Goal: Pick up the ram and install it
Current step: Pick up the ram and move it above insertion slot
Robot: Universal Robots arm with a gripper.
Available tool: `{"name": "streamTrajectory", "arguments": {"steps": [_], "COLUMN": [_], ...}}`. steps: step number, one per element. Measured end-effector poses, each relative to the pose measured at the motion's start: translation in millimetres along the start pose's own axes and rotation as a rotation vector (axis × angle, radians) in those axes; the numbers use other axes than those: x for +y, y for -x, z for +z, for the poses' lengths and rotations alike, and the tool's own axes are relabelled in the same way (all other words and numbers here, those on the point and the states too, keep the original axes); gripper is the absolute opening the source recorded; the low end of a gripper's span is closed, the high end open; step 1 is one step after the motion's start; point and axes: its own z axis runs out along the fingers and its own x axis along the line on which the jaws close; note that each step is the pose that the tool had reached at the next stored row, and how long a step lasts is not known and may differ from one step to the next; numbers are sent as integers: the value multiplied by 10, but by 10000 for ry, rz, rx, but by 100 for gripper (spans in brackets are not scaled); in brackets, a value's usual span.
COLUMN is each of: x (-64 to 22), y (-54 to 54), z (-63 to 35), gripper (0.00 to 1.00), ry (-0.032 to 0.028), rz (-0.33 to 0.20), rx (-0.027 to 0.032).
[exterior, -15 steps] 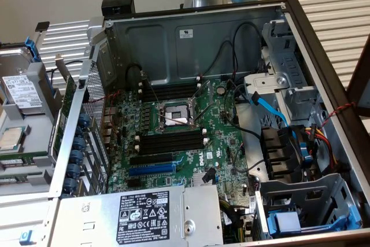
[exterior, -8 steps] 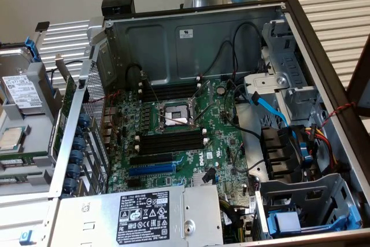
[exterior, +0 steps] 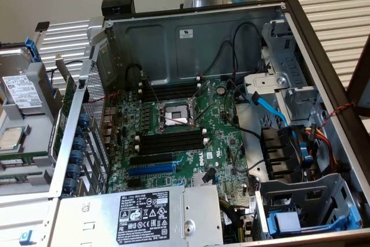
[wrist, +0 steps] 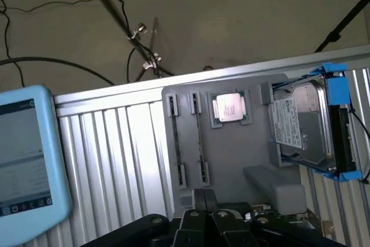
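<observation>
hand pressed together, pinching nothing; hovers over the near edge of the grey holder on the bench.

ram stands on edge in the holder, just beside the cpu, apart from the hand. it lies almost straight ahead of the fingertips, and its long axis runs directly away from them.

a second stick sits parallel, on the side away from the cpu.

look of ram: seen edge-on, a thin dark green strip, both ends seated in grey brackets. label and chips can't be made out.

judgement: pick not yet begun, ram untouched.
</observation>
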Motion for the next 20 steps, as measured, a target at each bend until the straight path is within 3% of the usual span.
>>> {"name": "streamTrajectory", "arguments": {"steps": [4, 12, 19, 20], "x": [4, 6, 7, 7], "y": [1, 0, 0, 0], "z": [1, 6, 7, 8], "gripper": [11, 11, 12, 24], "ry": [-1, -1, -1, -1], "rz": [-19, -1359, -1395, -1395], "rx": [5, 69, 74, 73]}}
